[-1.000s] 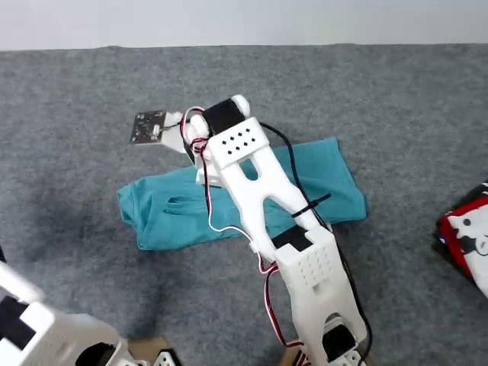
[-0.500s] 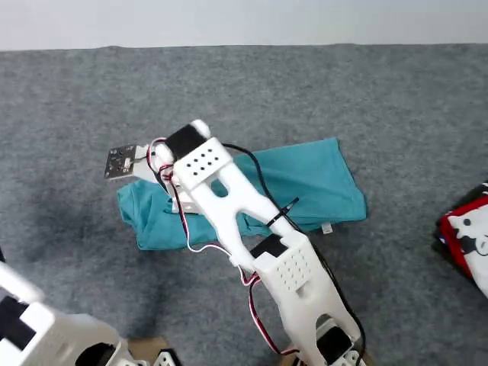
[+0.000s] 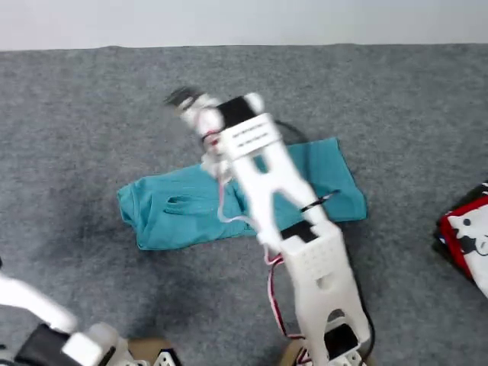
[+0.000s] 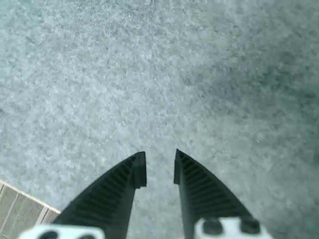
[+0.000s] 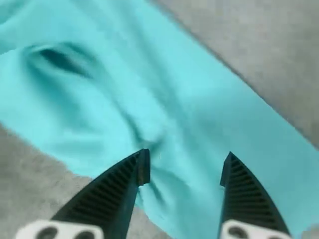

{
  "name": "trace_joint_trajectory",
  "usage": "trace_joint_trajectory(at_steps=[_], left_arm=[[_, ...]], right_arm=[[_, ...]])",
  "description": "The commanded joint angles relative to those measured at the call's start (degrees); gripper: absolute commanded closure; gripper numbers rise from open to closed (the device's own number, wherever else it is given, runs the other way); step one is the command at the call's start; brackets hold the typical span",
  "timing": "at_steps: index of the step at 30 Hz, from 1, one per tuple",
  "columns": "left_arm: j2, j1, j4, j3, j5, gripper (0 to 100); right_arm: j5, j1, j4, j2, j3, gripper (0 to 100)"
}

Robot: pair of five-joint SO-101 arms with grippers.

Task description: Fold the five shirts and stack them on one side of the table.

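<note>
A teal shirt (image 3: 171, 213) lies folded into a long band across the middle of the grey carpeted table (image 3: 396, 114). My right arm (image 3: 263, 164) stretches from the near edge over the shirt's middle, its wrist above the shirt's far edge. In the right wrist view my right gripper (image 5: 185, 167) hangs open just over the teal shirt (image 5: 164, 94), holding nothing. My left gripper (image 4: 159, 169) hovers over bare carpet near the front left, its fingers narrowly apart and empty. A red, white and black shirt (image 3: 467, 238) lies at the right edge.
The left arm (image 3: 46, 328) sits low at the front left corner. A wooden strip (image 4: 15, 211) shows beside the carpet under it. The carpet's far edge meets a pale wall (image 3: 244, 23).
The right arm swung left over the shirt's left end, then back right and up toward its far edge. The left arm rose a little at the front left corner.
</note>
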Motion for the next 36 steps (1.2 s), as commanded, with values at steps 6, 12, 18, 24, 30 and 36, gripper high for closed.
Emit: trace_joint_trajectory(at_steps=[6,12,18,24,30,36], left_arm=[[-12.4,-0.2,2.5,1.0,-0.4,90],[-12.7,-0.1,2.5,1.0,-0.4,90],[-12.7,0.3,2.4,1.0,-0.4,90],[-12.7,0.3,2.5,1.0,-0.4,90],[-12.7,0.0,2.5,1.0,-0.4,90],[-12.7,0.1,2.5,1.0,-0.4,90]], right_arm=[[-11.9,19.8,2.1,-5.1,0.5,75.7],[-12.0,25.4,0.3,1.7,0.8,75.4],[-11.3,26.2,-9.4,7.7,0.8,75.4],[-6.4,25.6,-17.0,11.4,0.8,75.6],[-2.6,26.2,-23.0,13.3,0.8,75.6],[-2.5,26.5,-26.2,12.9,0.8,75.6]])
